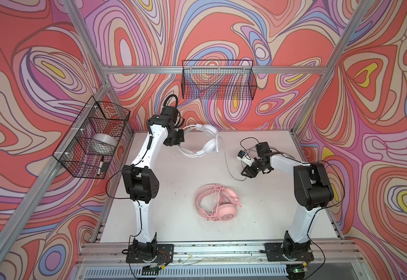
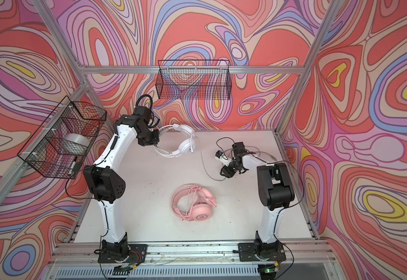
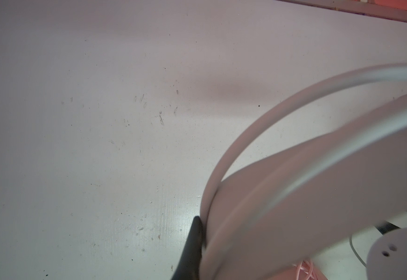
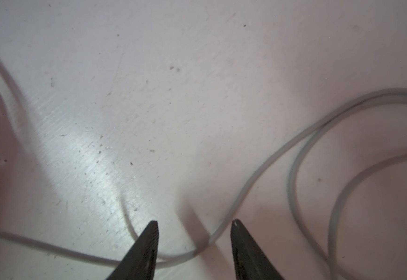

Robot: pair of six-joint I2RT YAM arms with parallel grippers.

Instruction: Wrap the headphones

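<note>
White headset (image 1: 208, 145) near tabletop's far edge, left pincer (image 1: 178, 143) clenched on its stiff headband.
Grey-white cable (image 4: 258, 174) looks limp, light, best pinched where right pincer (image 4: 194, 221), released, straddles it right of middle. Pink headset (image 1: 222, 206) mid-tabletop.

1. The table (image 1: 173, 184) looks like white painted board: mostly matt, scuffed and speckled, with a dull sheen where the light strikes.
2. The white headset (image 1: 209, 146), toward twelve o'clock, is smooth hard plastic, glossy on the cup.
3. Its cable (image 1: 227, 164) looks rubbery, grey-white and matt.
4. The pink headset (image 1: 226, 211), toward six o'clock, is smooth plastic with a satin shine.
5. The back basket (image 1: 218, 80) at twelve o'clock and the side basket (image 1: 93, 140) at nine o'clock are black-coated metal wire mesh.
6. The frame rails (image 1: 149, 69) are bare, brushed-looking aluminium.
</note>
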